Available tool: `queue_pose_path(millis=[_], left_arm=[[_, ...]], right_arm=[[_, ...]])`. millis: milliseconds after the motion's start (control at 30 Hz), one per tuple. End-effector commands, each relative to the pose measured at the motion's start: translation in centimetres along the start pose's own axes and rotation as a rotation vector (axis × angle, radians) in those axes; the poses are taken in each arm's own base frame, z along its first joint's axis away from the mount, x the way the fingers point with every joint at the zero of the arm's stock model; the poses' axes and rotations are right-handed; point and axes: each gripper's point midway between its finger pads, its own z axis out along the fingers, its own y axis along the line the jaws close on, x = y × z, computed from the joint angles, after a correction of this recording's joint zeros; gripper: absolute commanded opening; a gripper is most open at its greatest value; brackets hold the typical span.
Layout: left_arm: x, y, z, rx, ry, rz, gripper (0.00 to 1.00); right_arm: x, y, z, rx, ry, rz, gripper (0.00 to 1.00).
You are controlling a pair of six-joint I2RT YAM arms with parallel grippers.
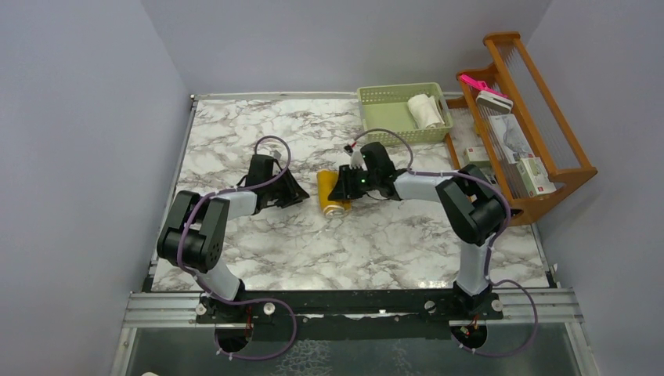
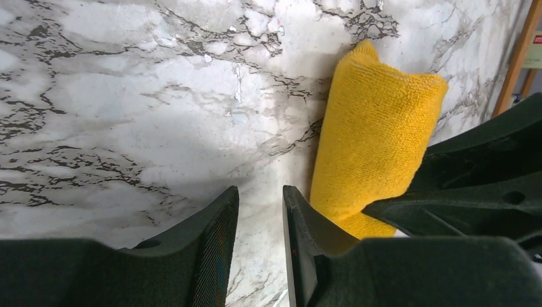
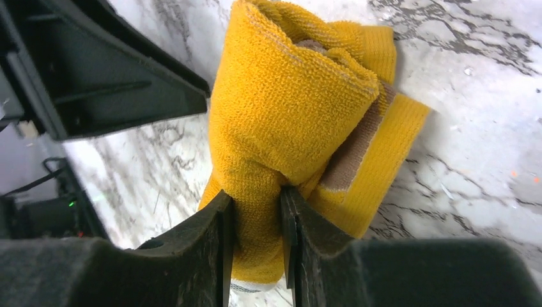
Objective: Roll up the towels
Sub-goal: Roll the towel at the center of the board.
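Two towels: the yellow towel (image 1: 330, 192), rolled, lies mid-frame on the marble table (image 1: 235, 125); the white towel (image 1: 427, 110), also rolled, sits in the single green basket (image 1: 384, 113), upper right. The right gripper (image 3: 255, 198) pinches a fold of the yellow roll (a brown band (image 3: 355, 144) shows at its end). The left gripper (image 2: 261, 195), just left of it, has its jaws slightly apart on nothing. One wooden rack (image 1: 568, 184), far right, holds boxes (image 1: 535, 174) with print too small to read
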Motion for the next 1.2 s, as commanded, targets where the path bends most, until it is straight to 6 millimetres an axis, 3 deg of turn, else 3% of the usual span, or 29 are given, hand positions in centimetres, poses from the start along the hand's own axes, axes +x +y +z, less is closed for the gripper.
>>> queue_pose_path(millis=[0,133,300,500,733,867,1000,1067,1133,1167], left_arm=[[-0.7,-1.4,-0.1,0.067,-0.045,-0.014,0.34],[-0.8,-2.6,0.1,0.138,-0.045,-0.049,0.35],[-0.9,-5.1,-0.1,0.278,-0.048,-0.075,0.43],[0.2,-7.9,-0.2,0.384,-0.033,-0.032,0.57],[3.6,-7.4,2.0,0.369,0.049,-0.050,0.57],[5.0,-7.1,3.2,0.345,0.075,-0.056,0.51],[5.4,-6.2,4.0,0.299,0.061,-0.076,0.30],[5.2,-5.7,3.8,0.277,0.035,-0.073,0.23],[4.7,-5.2,3.6,0.238,0.005,-0.054,0.17],[4.5,-4.9,3.3,0.212,-0.012,-0.040,0.16]], right_arm=[[1.9,-0.8,-1.9,-0.201,0.011,0.071,0.29],[2.9,1.1,-3.3,-0.481,0.000,0.123,0.29],[4.0,2.7,-4.3,-0.682,0.001,0.182,0.29],[4.8,2.5,-3.9,-0.729,0.022,0.239,0.28],[4.9,2.5,-3.9,-0.740,0.030,0.228,0.28],[4.9,2.7,-4.1,-0.746,0.036,0.221,0.28],[5.0,2.7,-4.1,-0.739,0.050,0.218,0.29],[5.1,2.5,-4.0,-0.703,0.062,0.219,0.38],[4.9,1.9,-3.8,-0.615,0.060,0.194,0.62],[4.6,1.2,-3.6,-0.543,0.050,0.158,0.69]])
